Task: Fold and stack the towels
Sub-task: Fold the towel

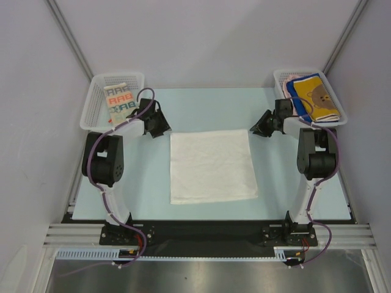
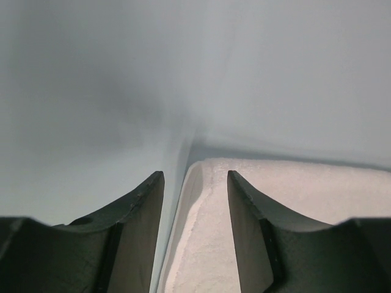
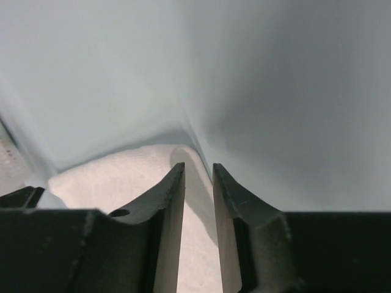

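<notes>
step: i am judging the first fold of the white towel (image 1: 212, 166) as already made; it is lying flat and double-layered.
towel location: it is sitting mid-worktop (image 1: 208, 107), between the two arms, well apart from both baskets.
towel heading: its edges are running nearly square with the worktop, a touch skewed; it is looking close to square, and i am reading the long axis as left to right, though only slightly.
left gripper (image 2: 195, 183): i am seeing the jaws standing wide apart over the towel's far left corner, holding nothing.
right gripper (image 3: 198, 171): the jaws are standing only narrowly parted over the far right corner, nothing pinched between them.
next move: i am thinking both grippers need to drop onto those far corners, pinch the cloth edge together, and carry it evenly toward the near edge so that the halves are meeting.
waiting towels: the lettered towel (image 1: 119, 101) is lying in the left basket (image 1: 98, 91); the bear towel (image 1: 317, 97) is topping the pile in the right basket (image 1: 278, 76).
</notes>
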You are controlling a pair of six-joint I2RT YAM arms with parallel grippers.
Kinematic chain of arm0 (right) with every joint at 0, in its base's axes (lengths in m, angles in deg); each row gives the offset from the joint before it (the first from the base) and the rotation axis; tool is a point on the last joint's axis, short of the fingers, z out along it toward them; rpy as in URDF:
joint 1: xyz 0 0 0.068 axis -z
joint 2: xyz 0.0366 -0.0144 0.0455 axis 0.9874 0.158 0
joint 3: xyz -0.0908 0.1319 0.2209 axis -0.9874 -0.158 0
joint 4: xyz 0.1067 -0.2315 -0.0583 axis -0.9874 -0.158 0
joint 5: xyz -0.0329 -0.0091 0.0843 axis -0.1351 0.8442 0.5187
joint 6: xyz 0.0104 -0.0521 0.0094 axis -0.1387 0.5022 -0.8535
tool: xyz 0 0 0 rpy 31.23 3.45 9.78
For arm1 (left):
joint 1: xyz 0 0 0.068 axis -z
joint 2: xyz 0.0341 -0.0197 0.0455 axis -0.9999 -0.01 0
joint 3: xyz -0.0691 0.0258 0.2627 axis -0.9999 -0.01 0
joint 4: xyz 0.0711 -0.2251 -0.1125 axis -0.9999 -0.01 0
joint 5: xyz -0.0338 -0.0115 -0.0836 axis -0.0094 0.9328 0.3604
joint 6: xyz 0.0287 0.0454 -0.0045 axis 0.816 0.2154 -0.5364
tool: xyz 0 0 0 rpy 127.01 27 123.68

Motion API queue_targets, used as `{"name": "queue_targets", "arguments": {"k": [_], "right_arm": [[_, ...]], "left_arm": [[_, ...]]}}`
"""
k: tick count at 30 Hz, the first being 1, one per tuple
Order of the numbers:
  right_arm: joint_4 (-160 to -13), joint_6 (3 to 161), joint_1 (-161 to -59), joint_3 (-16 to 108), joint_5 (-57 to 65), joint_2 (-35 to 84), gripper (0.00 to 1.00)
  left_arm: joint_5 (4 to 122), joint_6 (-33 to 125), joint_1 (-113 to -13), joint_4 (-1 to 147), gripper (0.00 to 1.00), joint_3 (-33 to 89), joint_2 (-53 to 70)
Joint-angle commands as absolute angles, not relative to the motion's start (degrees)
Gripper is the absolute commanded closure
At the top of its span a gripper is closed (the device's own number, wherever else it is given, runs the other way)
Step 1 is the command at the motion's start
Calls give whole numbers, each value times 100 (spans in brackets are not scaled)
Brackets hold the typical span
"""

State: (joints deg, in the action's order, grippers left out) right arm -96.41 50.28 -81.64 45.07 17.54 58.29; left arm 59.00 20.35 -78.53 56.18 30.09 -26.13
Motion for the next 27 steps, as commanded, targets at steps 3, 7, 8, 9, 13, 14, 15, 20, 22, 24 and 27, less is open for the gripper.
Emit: {"name": "queue_targets", "arguments": {"k": [3,7,8,9,13,14,15,20,22,24,27], "right_arm": [[-9915,5881,-8608,4907,699,5192,65],[-9907,5962,-8750,4926,583,5000,63],[-9889,5962,-8776,4934,610,4981,64],[-9933,6005,-8811,4978,593,5007,64],[-10372,6452,-8961,5443,469,5253,63],[-10416,6524,-9039,5479,496,5306,64],[-10486,6568,-9066,5514,505,5333,65],[-10434,6752,-9251,5426,795,5333,72],[-10469,6797,-9374,5505,970,5473,77],[-10522,6823,-9488,5646,1006,5692,84],[-10539,6762,-9559,5786,1067,5990,87]], "left_arm": [[5561,2319,-7686,5365,48,3116,-2141],[5560,2398,-7659,5339,49,3072,-2027],[5586,2468,-7659,5339,50,3080,-2035],[5639,2512,-7659,5304,50,3133,-2079],[6034,2784,-7615,5023,51,3475,-2413],[6078,2872,-7580,4935,52,3572,-2526],[6096,2899,-7563,4908,53,3607,-2562],[6175,2917,-7475,4926,58,3590,-2545],[6254,2952,-7440,4978,59,3660,-2580],[6273,2987,-7361,4804,63,3809,-2685],[6158,3031,-7273,4794,64,3854,-2738]]}}
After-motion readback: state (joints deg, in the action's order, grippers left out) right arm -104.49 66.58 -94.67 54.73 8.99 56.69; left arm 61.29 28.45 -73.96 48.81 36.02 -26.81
